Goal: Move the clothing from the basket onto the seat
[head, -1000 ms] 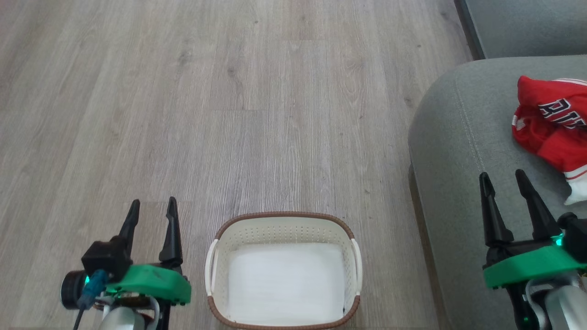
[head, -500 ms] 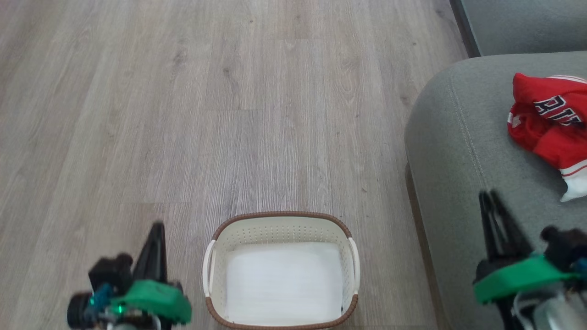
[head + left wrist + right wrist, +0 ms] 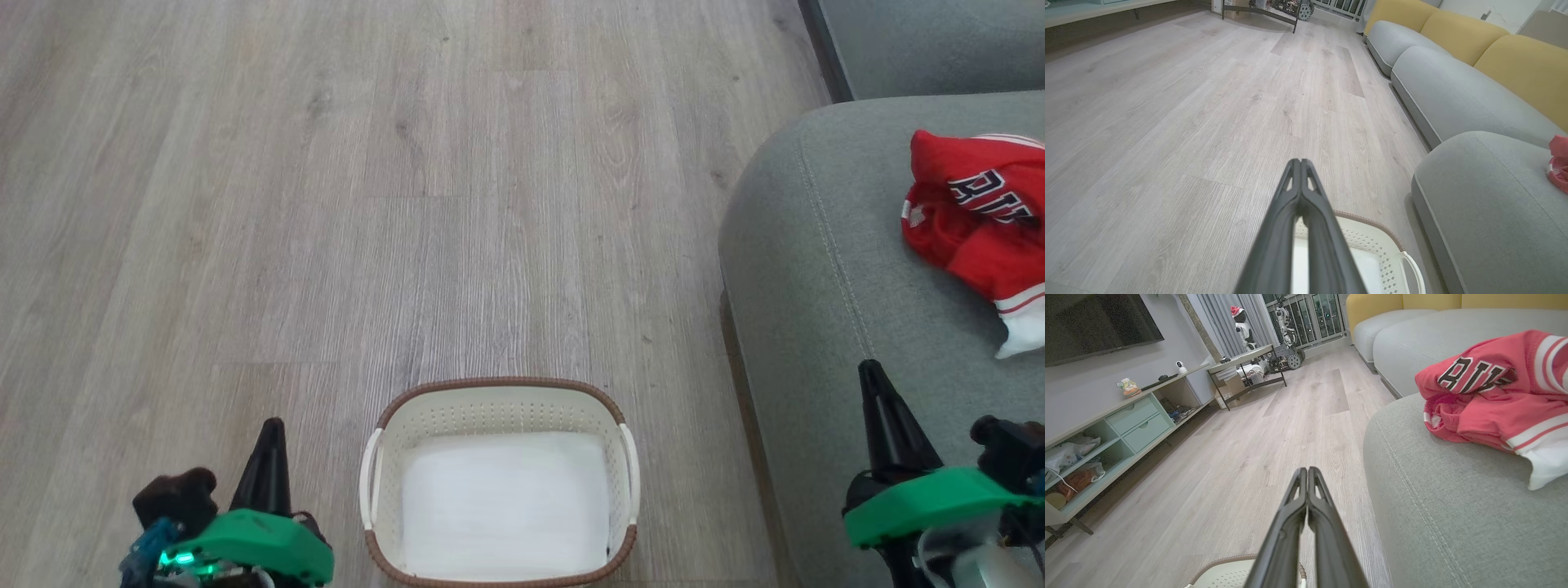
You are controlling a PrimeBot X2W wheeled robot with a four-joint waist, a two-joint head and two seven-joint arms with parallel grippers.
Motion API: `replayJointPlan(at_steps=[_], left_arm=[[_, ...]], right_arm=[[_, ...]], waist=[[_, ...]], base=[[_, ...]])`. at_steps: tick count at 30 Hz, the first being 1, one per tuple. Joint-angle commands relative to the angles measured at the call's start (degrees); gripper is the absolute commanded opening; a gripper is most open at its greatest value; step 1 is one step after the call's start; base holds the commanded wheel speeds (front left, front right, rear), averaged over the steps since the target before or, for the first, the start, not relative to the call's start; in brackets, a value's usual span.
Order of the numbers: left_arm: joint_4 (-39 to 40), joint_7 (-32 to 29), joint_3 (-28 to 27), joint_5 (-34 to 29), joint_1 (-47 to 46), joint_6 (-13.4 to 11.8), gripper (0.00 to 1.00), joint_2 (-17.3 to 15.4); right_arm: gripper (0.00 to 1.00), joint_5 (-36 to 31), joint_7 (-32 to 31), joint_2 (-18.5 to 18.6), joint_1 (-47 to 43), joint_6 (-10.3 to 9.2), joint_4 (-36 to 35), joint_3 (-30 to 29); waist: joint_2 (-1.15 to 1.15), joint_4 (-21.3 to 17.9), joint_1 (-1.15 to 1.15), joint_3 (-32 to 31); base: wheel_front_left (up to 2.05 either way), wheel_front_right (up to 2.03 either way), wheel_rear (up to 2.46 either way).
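Floor (image 3: 326, 204): pale grey-brown wood-look planks, evenly lit. Sofa (image 3: 1453, 94): grey cushions in a row along one side, with yellow backrests (image 3: 1453, 34). Opposite wall (image 3: 1086, 388): grey, carrying a dark TV (image 3: 1098, 322) above a low cabinet (image 3: 1106, 437) with pale green drawers (image 3: 1133, 412) and open shelves. Far end: grey curtains (image 3: 1216, 318), glazed doors (image 3: 1323, 314) and a metal-framed table (image 3: 1245, 355).
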State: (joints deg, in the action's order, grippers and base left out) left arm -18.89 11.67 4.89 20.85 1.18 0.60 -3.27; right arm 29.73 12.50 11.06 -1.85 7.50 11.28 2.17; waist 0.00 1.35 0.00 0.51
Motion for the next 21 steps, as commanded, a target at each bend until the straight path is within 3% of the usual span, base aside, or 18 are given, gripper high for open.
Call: replayJointPlan(at_steps=[1, 21], left_arm=[[2.1, -0.3, -1.0, 1.8, -2.9, 0.4, 0.00, -0.1], [2.6, -3.4, -2.8, 14.0, -3.6, 1.5, 0.00, 0.0]], right_arm=[[0.00, 1.7, -0.6, 0.3, 2.5, 0.00, -1.6, -0.8], [0.00, 12.4, -3.7, -1.1, 3.5, 0.00, -0.9, -2.1]], waist=[[0.00, 0.0, 0.00, 0.0], [0.00, -0.3, 0.00, -0.1]], base=[[0.00, 0.00, 0.00], [0.00, 0.00, 0.00]])
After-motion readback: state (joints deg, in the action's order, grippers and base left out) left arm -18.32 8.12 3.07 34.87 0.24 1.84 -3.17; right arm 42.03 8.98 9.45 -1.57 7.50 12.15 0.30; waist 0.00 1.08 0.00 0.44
